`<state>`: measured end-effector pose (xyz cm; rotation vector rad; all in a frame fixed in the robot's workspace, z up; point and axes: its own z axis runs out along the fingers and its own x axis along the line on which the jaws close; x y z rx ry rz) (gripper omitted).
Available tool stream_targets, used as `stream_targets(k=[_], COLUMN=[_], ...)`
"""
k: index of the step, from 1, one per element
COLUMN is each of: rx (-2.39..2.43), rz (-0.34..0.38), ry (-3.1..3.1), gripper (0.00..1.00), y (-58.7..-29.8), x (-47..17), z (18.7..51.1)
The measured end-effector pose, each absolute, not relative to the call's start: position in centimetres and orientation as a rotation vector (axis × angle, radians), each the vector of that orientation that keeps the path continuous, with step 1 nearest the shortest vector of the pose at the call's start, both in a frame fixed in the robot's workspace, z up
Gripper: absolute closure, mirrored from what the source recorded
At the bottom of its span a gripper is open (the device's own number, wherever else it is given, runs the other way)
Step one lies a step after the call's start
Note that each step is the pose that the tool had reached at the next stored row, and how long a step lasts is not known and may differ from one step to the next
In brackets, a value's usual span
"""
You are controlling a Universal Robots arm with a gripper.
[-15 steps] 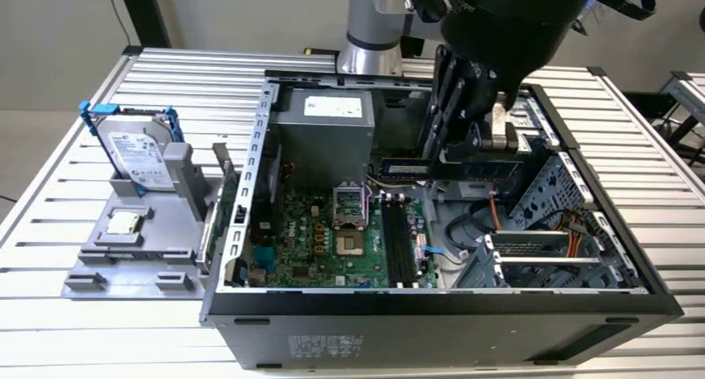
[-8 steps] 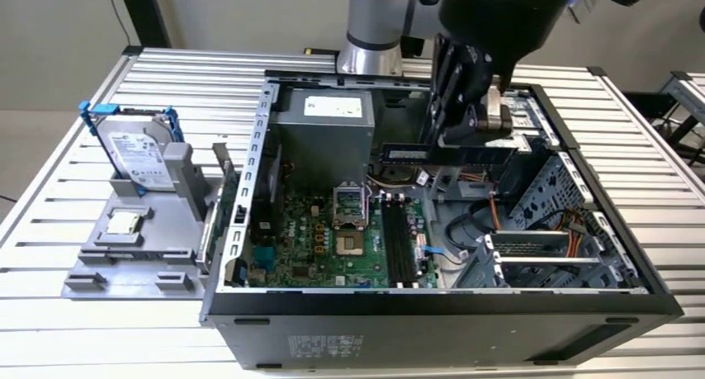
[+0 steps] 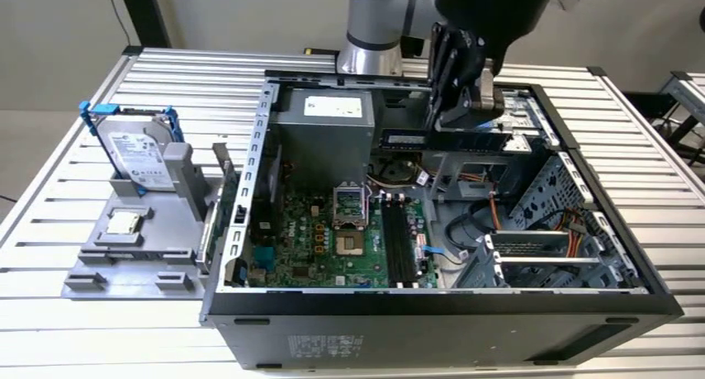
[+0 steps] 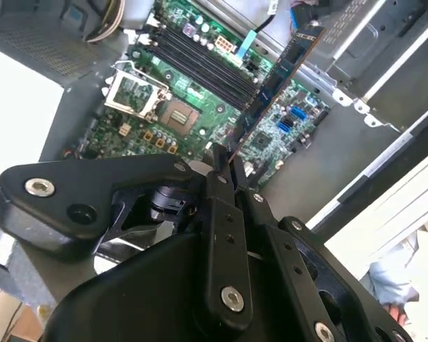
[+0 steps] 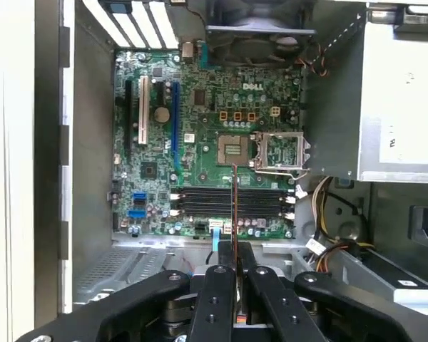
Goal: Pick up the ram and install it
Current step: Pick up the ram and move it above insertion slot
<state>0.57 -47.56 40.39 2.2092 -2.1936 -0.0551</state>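
Exterior view: one hand (image 3: 476,115) clamped on one ram (image 3: 441,138), above open case (image 3: 441,317) on desk (image 3: 177,73). Ram long axis roughly level, running across view, apart from motherboard (image 3: 319,239). One drive (image 3: 138,152) upright in holder (image 3: 121,259) at exterior view's left. Wrist views add black slots (image 5: 228,203) under ram. First wrist view: ram (image 5: 234,214) edge-on. Second wrist view: ram (image 4: 274,89) flat side, pointing away from fingertips (image 4: 217,178).

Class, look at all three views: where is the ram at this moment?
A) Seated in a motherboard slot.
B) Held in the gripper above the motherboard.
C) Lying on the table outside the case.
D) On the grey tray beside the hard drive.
B: the gripper is shut on the ram, which hangs over the motherboard, clear of its slots.
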Motion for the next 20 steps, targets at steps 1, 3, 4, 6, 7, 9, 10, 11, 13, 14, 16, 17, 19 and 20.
stream_targets(k=[1,3,4,6,7,9,10,11,13,14,16,17,19,20], rx=[2.209,2.208,2.208,2.208,2.208,2.207,2.207,2.207,2.207,2.207,2.206,2.206,2.207,2.207], rz=[-0.055,-0.055,-0.055,-0.055,-0.055,-0.055,-0.055,-0.055,-0.055,-0.055,-0.055,-0.055,-0.055,-0.055], ry=[-2.194,-2.194,-2.194,-2.195,-2.195,-2.195,-2.196,-2.196,-2.196,-2.196,-2.196,-2.196,-2.196,-2.196], gripper=[1.00,1.00,1.00,1.00,1.00,1.00,1.00,1.00,1.00,1.00,1.00,1.00,1.00,1.00], y=[-47.3,-46.8,-46.5,-45.9,-45.7,-45.1,-44.8,-44.5,-44.0,-43.7,-43.2,-43.1,-43.0,-43.0], x=[0.6,0.6,0.6,0.6,0.6,0.6,0.6,0.6,0.6,0.6,0.6,0.6,0.6,0.6], z=[40.4,40.4,40.4,40.4,40.4,40.4,40.4,40.4,40.3,40.4,40.3,40.3,40.3,40.3])
